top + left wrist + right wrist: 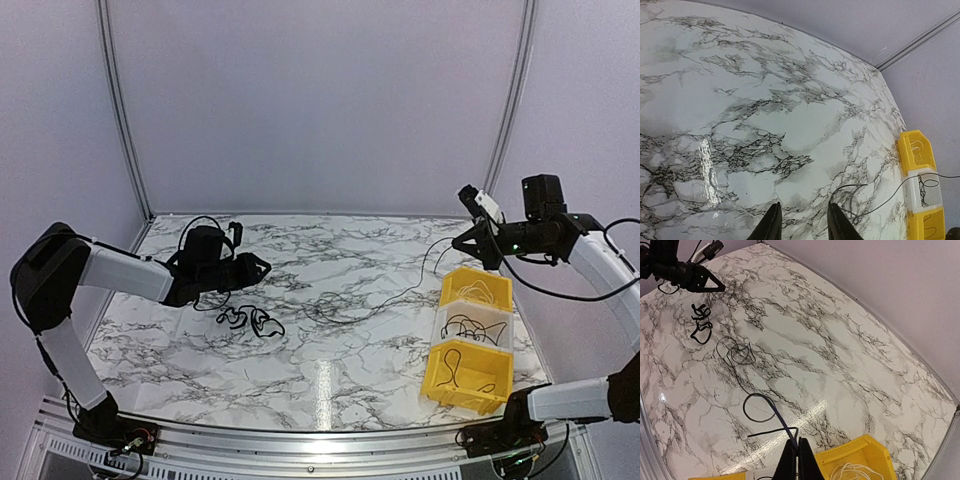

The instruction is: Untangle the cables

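Observation:
A small knot of black cables (252, 322) lies on the marble table just in front of my left gripper (258, 268); the right wrist view shows that knot (701, 325) too. The left gripper (802, 222) is open, with only bare table between its fingers. My right gripper (799, 446) is raised over the bins and shut on a thin black cable (783, 420). That cable drops into a loop (758, 394) and trails back to a fine coil (735, 351) at mid-table. My right gripper (478, 240) hangs above the far bin.
Three bins stand in a row at the right: a far yellow bin (500, 283) holding a white cable (852, 471), a clear middle bin (442, 322) and a near yellow bin (432, 385), each with a black cable. The table's back wall and right edge are close by.

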Robot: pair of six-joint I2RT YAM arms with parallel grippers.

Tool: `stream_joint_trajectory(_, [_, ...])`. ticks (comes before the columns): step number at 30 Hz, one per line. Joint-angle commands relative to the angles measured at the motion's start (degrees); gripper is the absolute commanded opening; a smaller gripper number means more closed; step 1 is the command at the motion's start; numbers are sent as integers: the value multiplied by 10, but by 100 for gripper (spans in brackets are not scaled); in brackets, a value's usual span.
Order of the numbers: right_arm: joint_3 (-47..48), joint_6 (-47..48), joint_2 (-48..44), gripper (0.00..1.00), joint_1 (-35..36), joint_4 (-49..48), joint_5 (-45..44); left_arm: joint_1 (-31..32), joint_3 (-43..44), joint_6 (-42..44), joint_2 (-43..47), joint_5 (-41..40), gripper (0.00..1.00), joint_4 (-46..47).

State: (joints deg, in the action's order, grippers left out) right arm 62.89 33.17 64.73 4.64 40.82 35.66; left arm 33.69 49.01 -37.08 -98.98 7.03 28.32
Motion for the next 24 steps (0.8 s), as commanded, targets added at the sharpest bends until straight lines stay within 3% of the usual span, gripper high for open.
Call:
stream_joint_trajectory(1, [30, -40, 35, 0, 2, 11, 43, 11, 25, 21, -17, 40, 35, 32])
stream_joint_trajectory(7, [59, -63, 53, 0, 2, -1, 85, 65, 38, 103, -28, 78, 39, 23])
stream_joint_trajectory(12, [64, -63, 56, 0, 2, -1, 86, 99, 103, 124, -74, 103, 45, -43])
stream_joint_trajectory(16, [55, -63, 53, 0, 2, -5, 87, 136, 157, 85, -145, 106, 46, -59])
stream_joint_trajectory(24, [50, -66, 47, 0, 2, -9, 94, 196, 281, -75, -271, 122, 46, -71])
